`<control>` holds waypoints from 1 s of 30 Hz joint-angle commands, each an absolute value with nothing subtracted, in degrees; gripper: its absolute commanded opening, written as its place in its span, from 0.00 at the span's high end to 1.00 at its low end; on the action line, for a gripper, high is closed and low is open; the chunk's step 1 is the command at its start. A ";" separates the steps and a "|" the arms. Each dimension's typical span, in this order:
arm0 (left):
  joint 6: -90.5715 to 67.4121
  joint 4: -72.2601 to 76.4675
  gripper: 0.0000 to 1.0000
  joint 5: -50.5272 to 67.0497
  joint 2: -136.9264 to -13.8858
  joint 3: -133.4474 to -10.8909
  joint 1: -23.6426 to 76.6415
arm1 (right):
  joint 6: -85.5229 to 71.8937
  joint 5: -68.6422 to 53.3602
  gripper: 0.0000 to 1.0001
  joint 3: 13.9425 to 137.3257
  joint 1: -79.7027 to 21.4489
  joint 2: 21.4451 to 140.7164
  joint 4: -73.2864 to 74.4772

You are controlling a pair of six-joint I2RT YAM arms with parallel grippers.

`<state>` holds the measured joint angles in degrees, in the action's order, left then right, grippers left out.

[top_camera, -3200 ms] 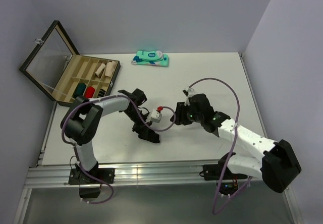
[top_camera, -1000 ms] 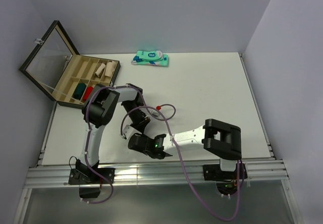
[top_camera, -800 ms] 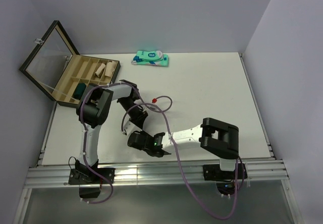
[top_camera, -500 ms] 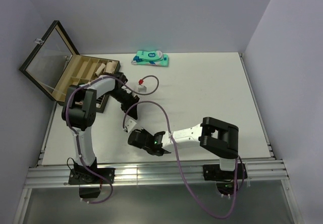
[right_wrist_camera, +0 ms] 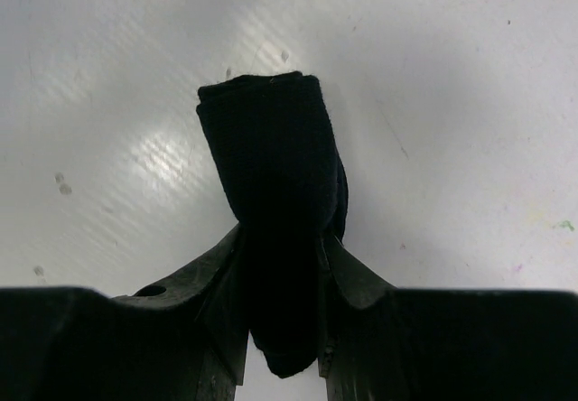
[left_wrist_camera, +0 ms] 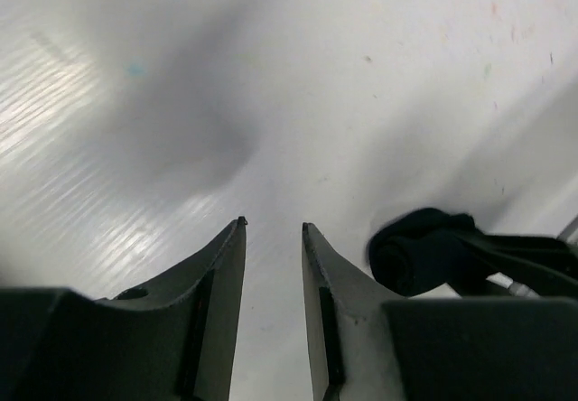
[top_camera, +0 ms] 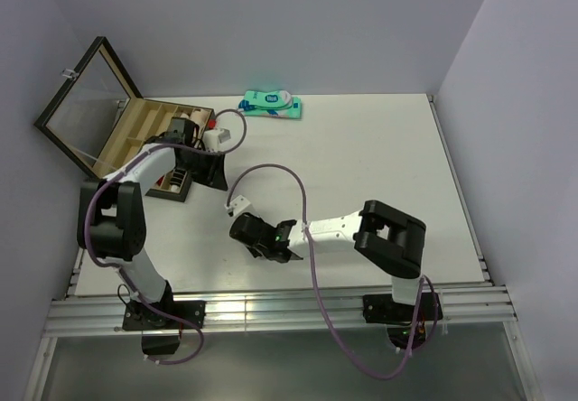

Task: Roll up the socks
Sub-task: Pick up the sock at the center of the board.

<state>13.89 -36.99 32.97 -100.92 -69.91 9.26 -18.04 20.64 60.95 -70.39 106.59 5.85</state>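
The left claw (left_wrist_camera: 273, 228), narrowly parted and empty, has swung off toward the box (top_camera: 143, 130) at ten o'clock. The right claw (right_wrist_camera: 282, 238) pinches the sock roll (right_wrist_camera: 271, 148) at six o'clock on the tabletop (top_camera: 379, 148); rolling looks finished.

1. A white table (top_camera: 379, 157) carries everything.
2. A tan compartment case (top_camera: 144, 135) sits at its rear left, with the glass lid (top_camera: 86, 103) propped open.
3. A teal-and-white packet (top_camera: 270, 105) lies flat near the rear edge, apart from the case.
4. A metal rail (top_camera: 271, 303) runs along the near edge.
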 commanded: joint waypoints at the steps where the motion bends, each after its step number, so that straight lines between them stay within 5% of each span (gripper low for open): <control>1: 1.60 -31.37 0.64 26.64 -96.77 -68.82 7.65 | -25.21 15.03 1.00 60.20 -68.03 112.23 13.01; 18: -9.58 -25.14 0.56 30.76 -85.26 -59.16 5.71 | -44.55 10.63 1.00 62.22 -62.76 114.87 5.28; 30: -10.90 -24.52 0.57 34.54 -81.92 -58.10 5.62 | -52.12 21.70 1.00 67.58 -61.70 114.08 5.54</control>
